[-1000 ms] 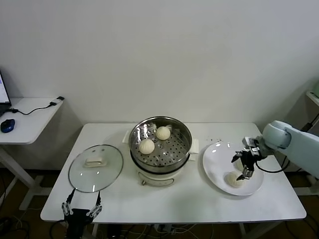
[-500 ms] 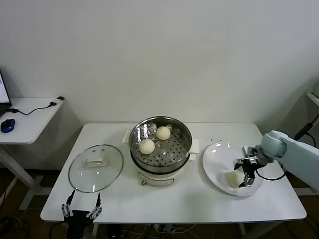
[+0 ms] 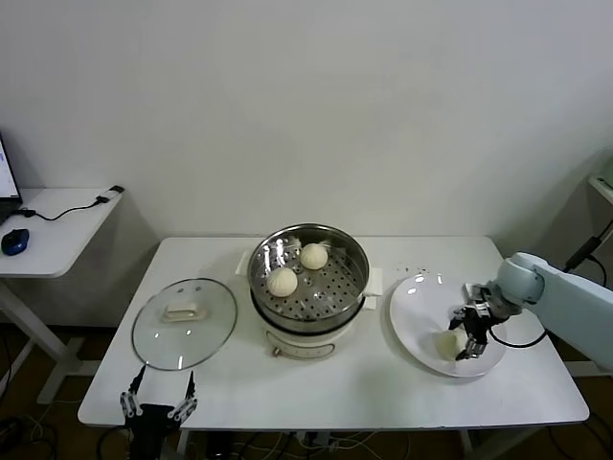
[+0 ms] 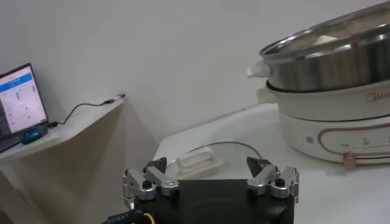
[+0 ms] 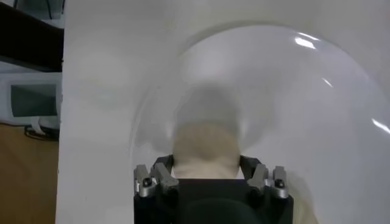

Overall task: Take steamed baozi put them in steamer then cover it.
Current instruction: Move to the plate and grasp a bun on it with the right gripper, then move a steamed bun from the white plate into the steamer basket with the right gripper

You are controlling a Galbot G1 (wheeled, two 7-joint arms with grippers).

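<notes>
The left gripper (image 3: pixel 158 406) stays parked, jaws wide, off the table's (image 3: pixel 335 383) near edge. On the plate (image 3: pixel 417 331), the right gripper (image 3: pixel 467 337) has lowered and closed around a baozi (image 3: pixel 446 342); two more buns (image 3: pixel 282 281) sit in the steamer (image 3: pixel 308 278).

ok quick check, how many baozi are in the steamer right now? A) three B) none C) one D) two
D: the head view shows two baozi on the perforated tray of the steamer, while the right gripper is down on another baozi on the white plate.
</notes>
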